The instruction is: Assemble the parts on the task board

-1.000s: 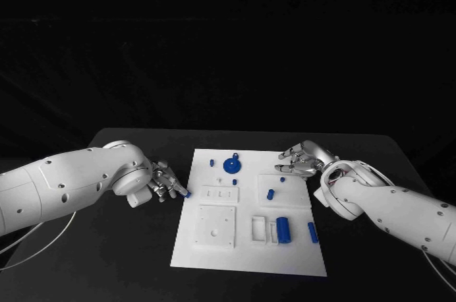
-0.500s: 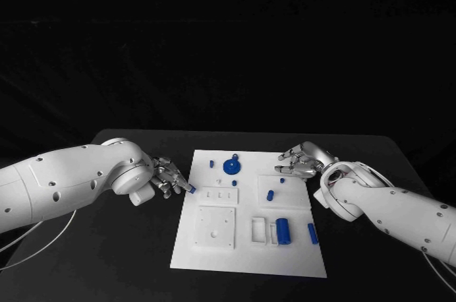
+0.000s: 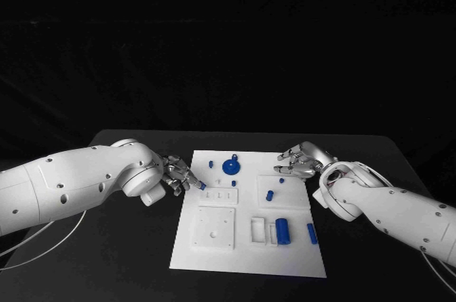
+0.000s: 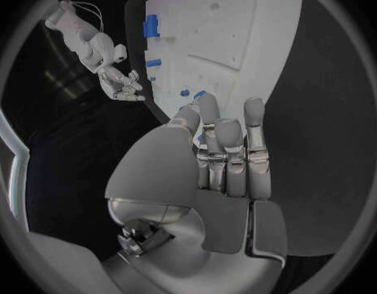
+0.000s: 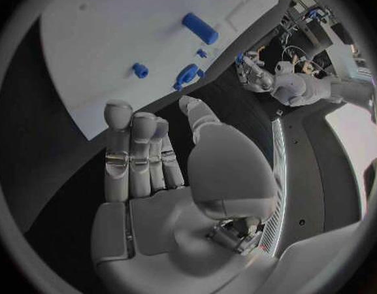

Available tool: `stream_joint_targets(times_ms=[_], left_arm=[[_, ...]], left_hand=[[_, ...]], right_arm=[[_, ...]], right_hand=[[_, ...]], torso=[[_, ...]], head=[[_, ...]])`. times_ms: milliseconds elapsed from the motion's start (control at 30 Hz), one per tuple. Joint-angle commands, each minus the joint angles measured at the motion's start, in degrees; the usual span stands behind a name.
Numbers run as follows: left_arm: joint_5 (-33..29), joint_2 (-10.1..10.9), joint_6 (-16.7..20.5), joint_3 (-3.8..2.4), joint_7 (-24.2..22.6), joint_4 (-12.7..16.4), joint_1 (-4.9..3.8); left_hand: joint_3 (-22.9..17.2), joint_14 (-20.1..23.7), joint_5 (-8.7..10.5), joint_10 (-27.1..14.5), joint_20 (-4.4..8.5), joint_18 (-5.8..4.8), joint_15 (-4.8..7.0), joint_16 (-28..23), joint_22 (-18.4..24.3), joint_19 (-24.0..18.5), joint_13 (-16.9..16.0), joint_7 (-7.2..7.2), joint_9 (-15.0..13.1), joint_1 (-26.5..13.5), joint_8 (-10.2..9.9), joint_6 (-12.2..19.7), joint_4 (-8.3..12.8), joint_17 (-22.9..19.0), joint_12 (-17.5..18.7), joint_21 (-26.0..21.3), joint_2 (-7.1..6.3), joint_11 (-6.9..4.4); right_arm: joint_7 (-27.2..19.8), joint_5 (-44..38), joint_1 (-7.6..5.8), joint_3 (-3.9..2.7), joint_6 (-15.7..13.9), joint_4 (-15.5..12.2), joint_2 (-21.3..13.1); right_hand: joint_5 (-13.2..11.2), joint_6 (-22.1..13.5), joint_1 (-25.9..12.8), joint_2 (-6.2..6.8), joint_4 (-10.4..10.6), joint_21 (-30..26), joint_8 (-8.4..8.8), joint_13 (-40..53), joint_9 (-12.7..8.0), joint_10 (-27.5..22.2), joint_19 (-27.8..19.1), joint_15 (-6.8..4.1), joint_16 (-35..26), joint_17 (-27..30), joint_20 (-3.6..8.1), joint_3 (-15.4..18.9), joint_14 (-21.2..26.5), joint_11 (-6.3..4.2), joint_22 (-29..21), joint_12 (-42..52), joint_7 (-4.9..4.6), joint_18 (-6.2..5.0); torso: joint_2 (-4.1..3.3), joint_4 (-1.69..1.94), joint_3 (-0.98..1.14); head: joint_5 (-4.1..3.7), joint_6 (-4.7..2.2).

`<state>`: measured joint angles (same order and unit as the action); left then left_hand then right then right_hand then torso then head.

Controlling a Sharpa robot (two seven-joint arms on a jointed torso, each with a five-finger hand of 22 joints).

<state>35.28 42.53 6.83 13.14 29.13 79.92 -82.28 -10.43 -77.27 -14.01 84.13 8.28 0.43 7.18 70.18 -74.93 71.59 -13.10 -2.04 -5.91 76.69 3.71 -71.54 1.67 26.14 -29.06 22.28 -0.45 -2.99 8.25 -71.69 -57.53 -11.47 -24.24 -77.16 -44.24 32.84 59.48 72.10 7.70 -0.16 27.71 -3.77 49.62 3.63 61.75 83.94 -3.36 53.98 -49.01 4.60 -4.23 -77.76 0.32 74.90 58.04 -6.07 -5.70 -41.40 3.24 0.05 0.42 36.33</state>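
Note:
The white task board (image 3: 285, 256) lies mid-table. My left hand (image 3: 178, 177) hovers at its left edge and pinches a small blue part (image 3: 201, 185) at its fingertips; in the left wrist view that hand (image 4: 225, 157) reaches over the board (image 4: 237, 39). A blue gear (image 3: 231, 165) stands near the far edge. A blue cylinder (image 3: 282, 229) and a blue bar (image 3: 312, 233) lie near the front right. Small blue pegs (image 3: 270, 195) dot the middle. My right hand (image 3: 299, 162) sits by the board's far right corner, holding nothing, its fingers (image 5: 135, 150) bent and the thumb apart.
Raised white blocks with sockets (image 3: 217, 226) sit on the board's left half. Black tabletop (image 3: 114, 249) surrounds the board on all sides. The right wrist view shows my left hand (image 5: 257, 75) across the board (image 5: 115, 26).
My left hand has carried the small blue part rightward and away from me, from beside the board to over its left edge. The right hand has stayed put.

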Motion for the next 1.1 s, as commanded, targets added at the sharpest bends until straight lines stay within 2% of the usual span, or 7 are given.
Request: stream_joint_targets(times_ms=[33, 233, 467, 700, 867, 1000, 1100], left_arm=[[1.8, -0.5, 4.9, 0.06, -1.4, 1.0, -0.23], [2.4, -1.3, 6.9, 0.17, -1.2, 2.4, -0.24], [3.2, -2.7, 8.5, 0.34, -0.8, 2.9, -0.24], [4.1, -4.2, 10.2, 0.63, -0.7, 2.8, -0.23], [3.8, -4.6, 11.9, 0.72, -1.3, 2.8, -0.22], [1.6, -4.7, 13.5, 0.74, -2.4, 2.8, -0.2], [-1.9, -4.7, 15.0, 0.74, -3.7, 2.7, -0.16]], left_hand=[[-0.6, -0.7, -0.59, 2.7, -0.05, -0.38, 0.07, 0.2, -1.2, 0.5, 0.0, 2.29, -4.2, -0.4, 0.1, -7.4, 0.1, 0.3, -1.1, 0.3, -0.63, -0.69], [-1.6, -1.6, -3.22, 2.8, 0.02, -0.28, 0.18, 0.4, -1.2, 0.8, 0.1, 2.63, -4.5, -1.9, 0.1, -8.6, 0.8, 1.2, -3.1, 1.3, -1.37, -0.91], [-2.2, -1.8, -4.16, 2.8, 0.04, -0.19, 0.26, 0.9, -1.2, 0.6, 0.1, 2.9, -5.2, -3.1, 0.1, -9.3, 1.3, 2.3, -4.7, 2.3, -1.57, -1.05], [-2.7, -2.7, -6.45, 2.7, 0.13, -0.11, 0.42, 3.5, -1.2, 0.6, -1.1, 3.35, -6.8, -4.3, 0.1, -10.6, 1.7, 6.3, -7.6, 4.1, -2.01, -1.38], [-3.0, -2.9, -6.91, 2.8, 0.17, -0.07, 0.46, 3.9, -1.2, 0.4, -1.3, 3.45, -7.3, -4.5, 0.2, -10.9, 2.0, 7.0, -8.1, 4.8, -2.09, -1.44], [-3.1, -2.9, -6.99, 2.7, 0.17, -0.04, 0.46, 3.9, -1.2, 0.3, -1.3, 3.45, -7.5, -4.5, 0.1, -10.9, 2.2, 7.0, -8.1, 5.1, -1.99, -1.46], [-3.2, -2.9, -6.97, 2.7, 0.15, -0.03, 0.44, 3.9, -1.2, 0.3, -1.3, 3.44, -7.6, -4.5, 0.1, -10.9, 2.2, 7.0, -8.1, 5.1, -1.83, -1.45]], right_arm=[[-0.5, -0.1, 0.04, -0.03, 0.0, -0.1, 0.1], [-0.5, -0.1, 0.04, -0.03, 0.0, -0.1, 0.1], [-0.5, -0.1, 0.04, -0.03, 0.0, -0.1, 0.2], [-0.7, -0.5, 0.04, -0.03, -0.3, -0.3, 0.3], [-1.6, -4.4, 0.04, -0.03, -1.1, -1.9, 0.2], [-2.3, -9.7, 0.04, -0.03, -1.9, -4.2, 0.2], [-2.8, -14.4, 0.04, -0.03, -2.2, -6.2, 0.3]], right_hand=[[0.2, 0.0, -0.4, 0.13, 0.0, 0.2, 0.21, 0.0, -0.1, 0.1, 2.4, -0.2, -0.4, 0.1, 0.0, -0.4, -0.4, 0.02, 3.1, 0.0, -0.13, -0.81], [0.3, 0.1, -0.5, 0.15, -0.1, 0.1, 0.21, 0.0, -0.1, 0.1, 2.4, -0.2, -0.4, 0.1, 0.01, -0.5, -0.4, 0.01, 3.1, -0.1, -0.12, -0.81], [0.3, 0.1, -0.5, 0.15, -0.1, 0.1, 0.21, 0.0, -0.1, 0.1, 2.4, -0.2, -0.4, 0.1, 0.01, -0.5, -0.4, 0.01, 3.1, -0.1, -0.12, -0.81], [0.4, 0.2, -0.4, 0.12, -0.2, 0.2, 0.21, 0.0, -0.1, 0.2, 2.5, -0.22, -0.4, 0.1, 0.02, -0.7, -0.4, -0.01, 3.1, 0.0, -0.1, -0.8], [-0.1, 0.8, 0.4, 0.05, -1.8, 0.4, 0.24, 0.3, -0.1, 0.5, 2.5, -0.3, -0.3, 0.1, 0.09, -1.2, -0.5, -0.08, 3.2, 0.2, -0.04, -0.76], [-2.3, 1.9, 0.8, -0.19, -4.2, 1.0, 0.24, 0.9, -0.1, 1.2, 2.5, -0.42, -0.2, -0.1, 0.2, -1.7, -0.7, -0.25, 3.3, 0.8, 0.2, -0.68], [-5.9, 2.7, 1.3, -0.36, -5.7, 1.7, 0.21, 1.4, -0.1, 1.7, 2.6, -0.5, 0.3, -0.6, 0.28, -1.7, -0.9, -0.39, 3.4, 1.2, 0.44, -0.56]], torso=[[0.01, 0.01, -0.02], [-0.02, 0.01, -0.04], [0.06, 0.04, -0.03], [0.08, -0.05, -0.02], [0.09, -0.08, -0.01], [0.11, -0.04, -0.01], [0.15, -0.02, -0.06]], head=[[-0.08, 0.04], [-0.27, 0.01], [-0.26, 0.08], [-0.2, -0.19], [-0.19, -0.57], [-0.31, -0.77], [-0.44, -0.97]])
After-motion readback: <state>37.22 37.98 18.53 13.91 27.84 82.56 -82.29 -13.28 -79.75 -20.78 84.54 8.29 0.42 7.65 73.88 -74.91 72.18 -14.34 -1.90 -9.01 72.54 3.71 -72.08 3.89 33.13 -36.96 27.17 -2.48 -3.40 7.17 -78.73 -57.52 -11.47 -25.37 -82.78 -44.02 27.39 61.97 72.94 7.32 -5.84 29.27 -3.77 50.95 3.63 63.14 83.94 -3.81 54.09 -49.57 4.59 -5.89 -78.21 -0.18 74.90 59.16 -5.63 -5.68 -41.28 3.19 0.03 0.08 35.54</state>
